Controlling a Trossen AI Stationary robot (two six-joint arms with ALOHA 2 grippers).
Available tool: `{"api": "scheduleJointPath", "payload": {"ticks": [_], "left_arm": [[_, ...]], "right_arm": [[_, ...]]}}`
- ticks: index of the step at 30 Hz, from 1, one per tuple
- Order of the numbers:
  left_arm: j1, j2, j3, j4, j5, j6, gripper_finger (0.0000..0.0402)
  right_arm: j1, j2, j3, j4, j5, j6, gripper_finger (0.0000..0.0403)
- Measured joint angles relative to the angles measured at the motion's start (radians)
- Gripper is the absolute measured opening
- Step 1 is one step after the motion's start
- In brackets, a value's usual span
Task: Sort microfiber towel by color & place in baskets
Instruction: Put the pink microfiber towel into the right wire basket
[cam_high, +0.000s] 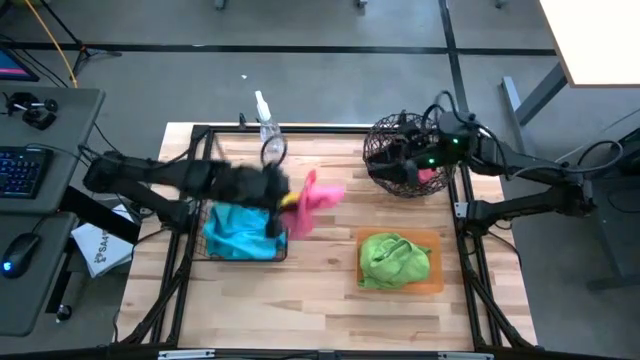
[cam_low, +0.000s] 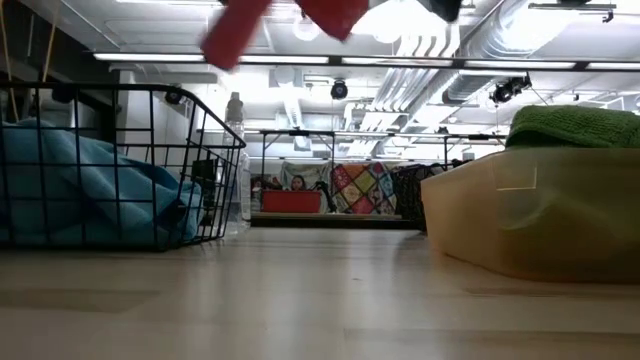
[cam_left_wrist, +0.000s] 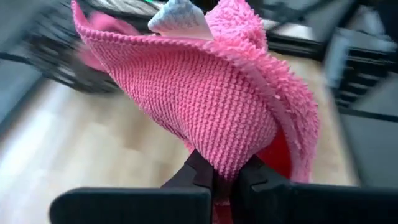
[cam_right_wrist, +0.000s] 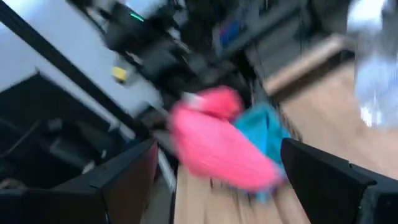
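Observation:
My left gripper (cam_high: 283, 201) is shut on a pink towel (cam_high: 320, 196) and holds it in the air just right of the square black wire basket (cam_high: 205, 215), which holds a blue towel (cam_high: 238, 230). In the low view the pink towel (cam_low: 238, 32) shows at the picture's top. My right gripper (cam_high: 404, 166) hovers open over the round brown woven-wire basket (cam_high: 385, 140), where a bit of pink (cam_high: 432, 176) shows. A green towel (cam_high: 393, 258) lies in the flat orange tray (cam_high: 436, 284). My left gripper pinches the pink towel between its two fingers (cam_left_wrist: 198, 173) at a bunched fold (cam_left_wrist: 229, 163); how many layers, I cannot tell. The towel is lifted clear of the table and spreads out beyond the fingertips, toward the table's right.
A clear spray bottle (cam_high: 265, 122) stands at the far edge, behind the black basket. Bare wooden table (cam_high: 320, 290) lies between the black basket and the orange tray and along the near edge. A black frame rail (cam_high: 300, 128) runs around the table.

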Motion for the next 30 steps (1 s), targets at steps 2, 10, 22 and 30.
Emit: {"api": "scheduleJointPath", "payload": {"ticks": [2,10,22,30], "left_arm": [[0.075,0.026,0.013,0.014,0.001,0.073,0.0001],[0.209,0.09,0.017,0.222,0.033,0.25,0.0001],[0.25,0.175,0.017,0.267,0.058,0.294,0.0],[0.249,0.187,0.017,0.298,0.058,0.304,0.0018]], "right_arm": [[0.041,0.008,0.0,0.086,0.083,-0.007,0.0336],[0.149,0.119,0.0,0.219,0.338,0.001,0.0336],[0.165,0.3,0.0,0.254,0.401,0.134,0.0336],[0.164,0.328,0.0,0.255,0.419,0.203,0.0283]]}}
